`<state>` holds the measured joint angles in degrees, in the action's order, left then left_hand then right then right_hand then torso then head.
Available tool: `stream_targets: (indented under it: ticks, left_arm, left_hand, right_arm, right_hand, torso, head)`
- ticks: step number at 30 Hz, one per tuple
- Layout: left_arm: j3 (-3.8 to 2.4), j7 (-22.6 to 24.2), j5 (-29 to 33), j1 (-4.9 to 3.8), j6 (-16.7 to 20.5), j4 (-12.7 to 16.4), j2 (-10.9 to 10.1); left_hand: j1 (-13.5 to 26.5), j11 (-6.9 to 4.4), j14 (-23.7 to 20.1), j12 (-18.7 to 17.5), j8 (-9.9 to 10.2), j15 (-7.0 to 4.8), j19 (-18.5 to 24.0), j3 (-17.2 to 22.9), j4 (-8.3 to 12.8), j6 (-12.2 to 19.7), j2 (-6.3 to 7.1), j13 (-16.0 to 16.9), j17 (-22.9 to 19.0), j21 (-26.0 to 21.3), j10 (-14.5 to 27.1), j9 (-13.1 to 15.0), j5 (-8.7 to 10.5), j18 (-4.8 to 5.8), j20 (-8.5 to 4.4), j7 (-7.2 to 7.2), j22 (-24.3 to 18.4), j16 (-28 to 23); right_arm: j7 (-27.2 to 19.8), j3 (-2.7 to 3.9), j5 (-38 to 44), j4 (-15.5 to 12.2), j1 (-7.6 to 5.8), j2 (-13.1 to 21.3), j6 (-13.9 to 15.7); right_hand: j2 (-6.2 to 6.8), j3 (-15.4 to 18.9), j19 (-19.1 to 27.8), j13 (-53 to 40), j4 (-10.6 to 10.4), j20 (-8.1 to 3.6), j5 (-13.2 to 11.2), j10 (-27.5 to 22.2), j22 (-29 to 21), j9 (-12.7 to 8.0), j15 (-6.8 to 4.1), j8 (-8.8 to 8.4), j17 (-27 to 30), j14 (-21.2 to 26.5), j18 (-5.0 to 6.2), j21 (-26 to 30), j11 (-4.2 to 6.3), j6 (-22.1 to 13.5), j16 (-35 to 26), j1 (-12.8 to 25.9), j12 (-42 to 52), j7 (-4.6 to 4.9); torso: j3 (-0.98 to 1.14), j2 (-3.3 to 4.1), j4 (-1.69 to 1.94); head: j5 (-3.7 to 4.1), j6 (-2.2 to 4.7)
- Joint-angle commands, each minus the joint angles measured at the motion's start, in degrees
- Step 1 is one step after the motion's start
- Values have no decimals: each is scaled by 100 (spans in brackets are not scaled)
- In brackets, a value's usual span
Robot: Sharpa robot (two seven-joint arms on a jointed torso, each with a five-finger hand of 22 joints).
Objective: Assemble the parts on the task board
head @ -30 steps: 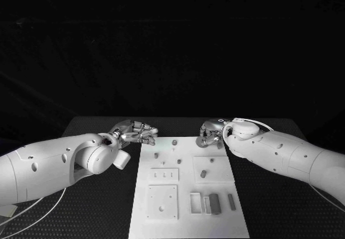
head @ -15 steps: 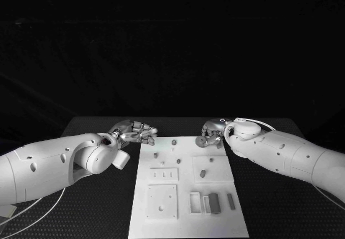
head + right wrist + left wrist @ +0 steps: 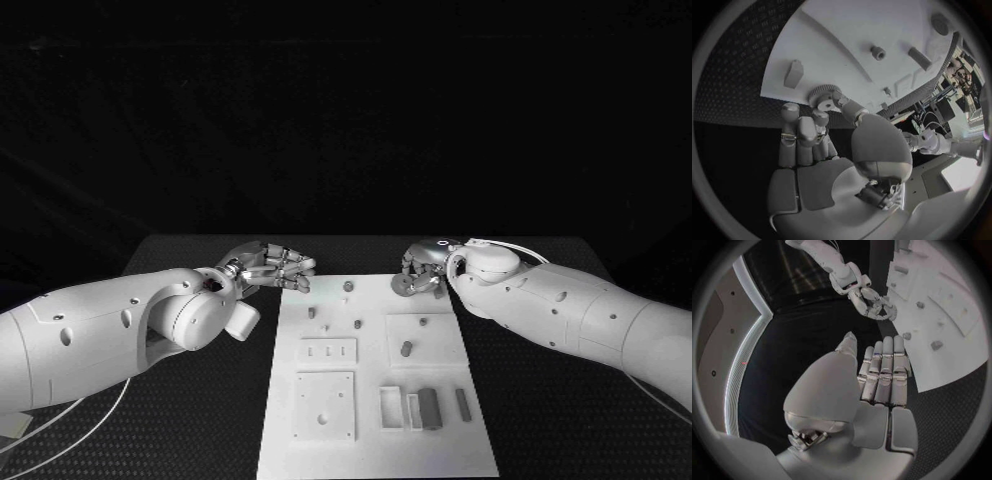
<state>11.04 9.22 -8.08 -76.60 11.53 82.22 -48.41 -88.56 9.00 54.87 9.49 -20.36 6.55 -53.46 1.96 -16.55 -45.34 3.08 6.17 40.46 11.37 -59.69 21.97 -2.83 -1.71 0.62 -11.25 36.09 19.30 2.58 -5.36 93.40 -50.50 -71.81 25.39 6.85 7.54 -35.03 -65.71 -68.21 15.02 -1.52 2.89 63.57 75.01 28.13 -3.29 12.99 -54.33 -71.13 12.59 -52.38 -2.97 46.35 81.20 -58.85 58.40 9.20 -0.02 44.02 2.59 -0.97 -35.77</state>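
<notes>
My left hand (image 3: 268,266) hovers just off the far left corner of the task board (image 3: 433,450). Its fingers (image 3: 882,371) lie straight and side by side, and I see nothing in them, so I take it as free and waiting.

On the board itself, most of the work looks undone to me. Small dark pegs (image 3: 313,312) lie or stand scattered over the far half, one of them (image 3: 349,286) close to the far edge between my two hands; whether any is properly seated I cannot tell. Nearer me, the raised block on the left (image 3: 326,405) shows open holes with nothing in them, and the smaller block above it (image 3: 329,351) shows open slots. Towards the right, two dark pieces rest on a raised square, and a row of long bars (image 3: 428,409) lies near the front right of the board, apparently loose and unplaced.

My right hand (image 3: 420,270) is at the far right corner of the board. From its wrist I can see its fingertips (image 3: 819,116) curled around a small toothed wheel (image 3: 821,93), which sits at the board's edge; I judge I am pinching it, either just picked or about to be set. By my reckoning the assembly is at an early stage.
</notes>
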Motion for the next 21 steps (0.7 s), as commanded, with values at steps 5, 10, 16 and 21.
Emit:
stream_targets:
  ticks: [5, 10, 16, 21]
  left_arm:
    - [-5, 32, -23, -15, -95, 27, 0]
    - [-5, 37, -34, -15, -92, 14, 14]
    - [-5, 37, -34, -15, -103, -6, 38]
    - [-5, 37, -34, -15, -101, -8, 35]
  left_hand:
    - [48, 6, 40, -12, 28, -15, -42, 40, -11, -4, -11, 10, 8, -24, -32, -7, -11, -106, 5, -13, 4, -34]
    - [49, 6, 41, -13, 28, -14, -42, 42, -11, -4, -9, 10, 10, -25, -33, -8, -11, -106, 6, -13, 4, -36]
    - [50, 6, 41, -14, 29, -14, -42, 45, -12, -4, -8, 11, 13, -26, -33, -8, -11, -106, 6, -13, 5, -38]
    - [52, 7, 41, -15, 30, -14, -43, 47, -12, -3, -9, 11, 15, -27, -33, -9, -11, -105, 6, -14, 5, -40]
  right_arm:
    - [22, -30, 89, 48, 58, -32, -146]
    - [13, -30, 89, 73, 58, -71, -163]
    - [29, -30, 90, 103, 58, -88, -281]
    - [41, -31, 96, 184, 63, -91, -460]
  right_hand:
    - [-10, 18, 10, 18, 18, -5, -1, -18, 100, -13, -12, 17, 12, 32, 241, -42, 15, 52, 28, 13, 44, 16]
    - [-9, 21, 9, 26, -4, -3, -1, -19, 97, -17, -12, 18, 18, 32, 241, -43, 15, 54, 30, 45, 49, 16]
    - [-16, 18, 8, 32, -20, -3, 0, -20, 96, -19, -13, 21, 22, 32, 241, -43, 16, 60, 32, 62, 53, 16]
    - [-26, 15, 10, 38, -34, -2, 0, -22, 94, -20, -14, 23, 25, 34, 241, -42, 17, 65, 32, 77, 56, 14]
  torso:
    - [-3, 5, 0]
    - [-4, 6, 3]
    - [-9, 11, 3]
    - [-7, 6, -4]
  head:
    - [10, -1]
    - [13, -6]
    - [23, -15]
    - [33, -28]
